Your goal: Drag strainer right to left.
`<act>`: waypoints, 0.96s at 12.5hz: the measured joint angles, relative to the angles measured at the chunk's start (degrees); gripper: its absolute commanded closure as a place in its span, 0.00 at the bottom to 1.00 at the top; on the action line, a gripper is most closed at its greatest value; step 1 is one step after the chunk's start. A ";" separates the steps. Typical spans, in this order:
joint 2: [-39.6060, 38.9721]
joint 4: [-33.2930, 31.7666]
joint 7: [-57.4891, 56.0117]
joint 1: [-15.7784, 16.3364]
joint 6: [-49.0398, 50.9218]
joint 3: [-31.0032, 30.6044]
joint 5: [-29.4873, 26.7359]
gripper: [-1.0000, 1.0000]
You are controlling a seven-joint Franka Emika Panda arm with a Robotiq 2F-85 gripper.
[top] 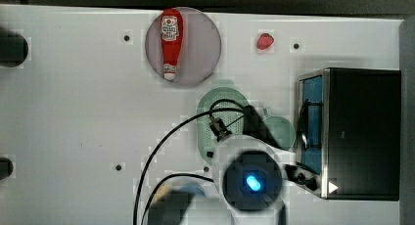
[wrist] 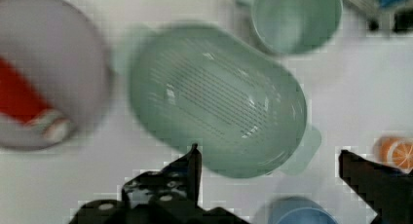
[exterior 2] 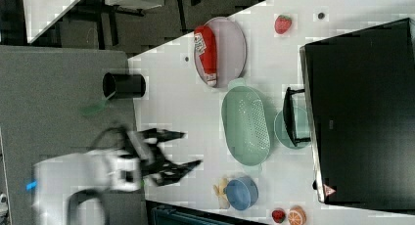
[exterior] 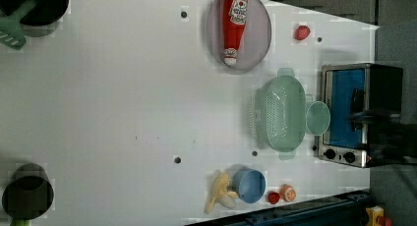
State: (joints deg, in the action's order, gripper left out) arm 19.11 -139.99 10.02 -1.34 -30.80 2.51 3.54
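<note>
Fingers (wrist: pixel 195 160) spread wide, empty, apart from the strainer (wrist: pixel 216 100).

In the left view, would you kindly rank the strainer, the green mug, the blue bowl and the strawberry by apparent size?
1. strainer
2. blue bowl and green mug: look about alike, so unranked
3. strawberry

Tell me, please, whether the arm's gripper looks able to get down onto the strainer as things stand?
Probably yes. The gripper has its jaws wide apart above the strainer, which is empty. The mug crowds the side toward the toaster oven, but the rim toward the open table looks free.
</note>
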 measured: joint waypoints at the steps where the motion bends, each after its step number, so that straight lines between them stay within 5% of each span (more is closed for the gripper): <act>1: -4.48 -2.69 3.78 0.44 -4.06 -0.28 0.54 0.00; 4: -17.13 -3.80 12.58 1.17 -9.04 0.19 0.30 0.00; 12: -31.35 -1.34 24.09 0.37 -35.39 0.65 0.30 0.00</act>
State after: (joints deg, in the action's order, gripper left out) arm -12.24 -141.34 34.10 -0.97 -66.19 3.16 3.84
